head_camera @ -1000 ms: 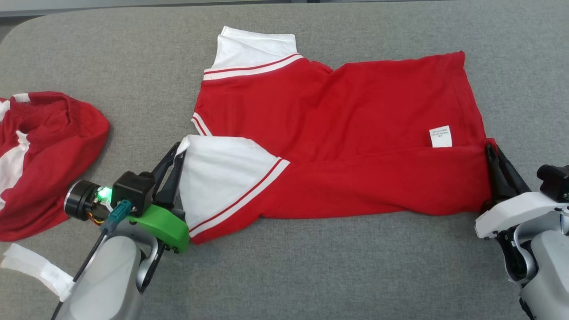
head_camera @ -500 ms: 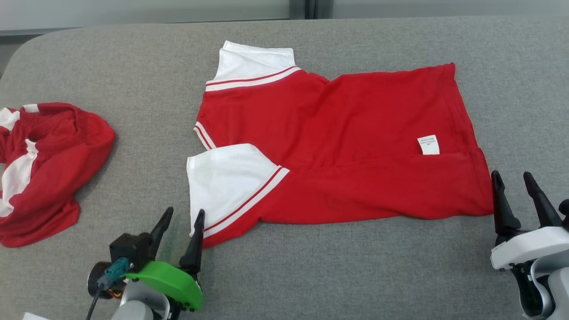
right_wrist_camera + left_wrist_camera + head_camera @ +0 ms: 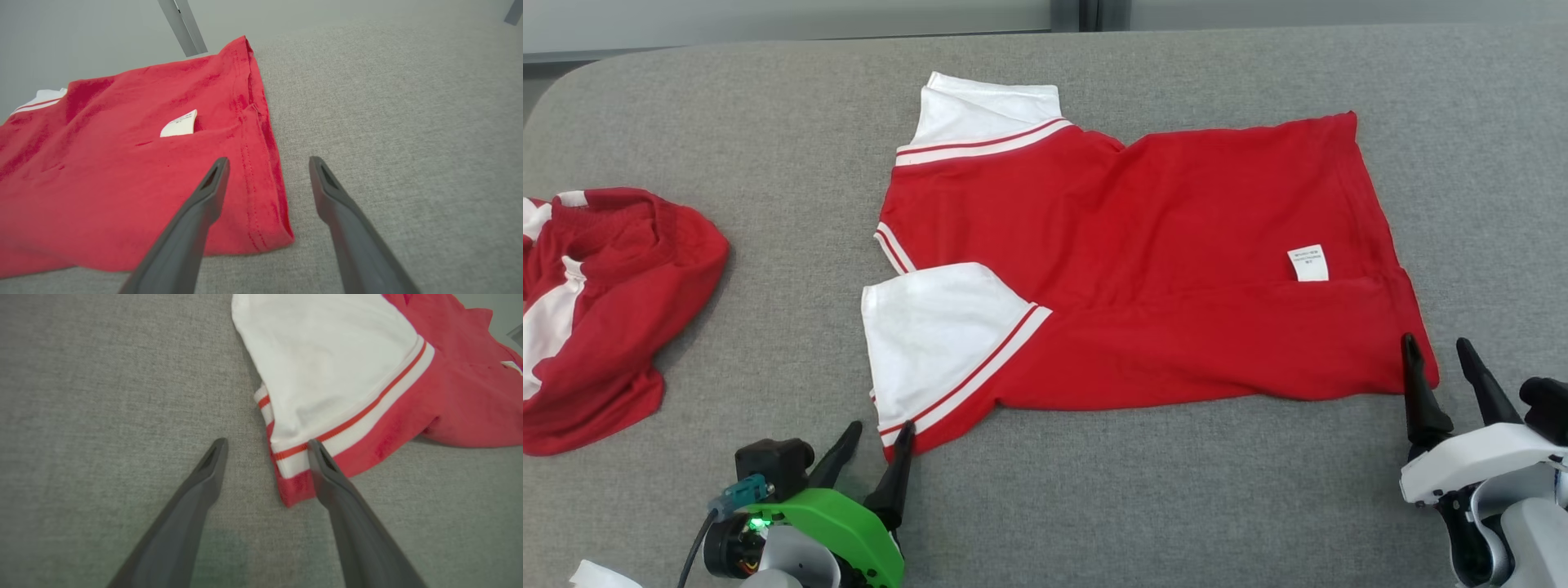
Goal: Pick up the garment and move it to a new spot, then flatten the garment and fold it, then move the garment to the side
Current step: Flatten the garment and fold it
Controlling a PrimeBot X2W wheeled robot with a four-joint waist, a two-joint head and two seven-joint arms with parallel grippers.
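Presently: my left fingers (image 3: 347, 522), spread and empty, are at the near sleeve corner. My right fingers (image 3: 192, 228), spread and empty, are at the near hem corner. The garment (image 3: 1143, 269) is red with white sleeves, flat mid-worktop (image 3: 1094, 506), its near strip seemingly folded over. Step, I judge: folding. Next calls for pinching both corners together and carrying them across evenly.

Grey fabric tabletop (image 3: 1176, 506) with rounded far-left corner; beyond it, a pale wall (image 3: 768, 16) with a dark vertical strip (image 3: 1081, 15).
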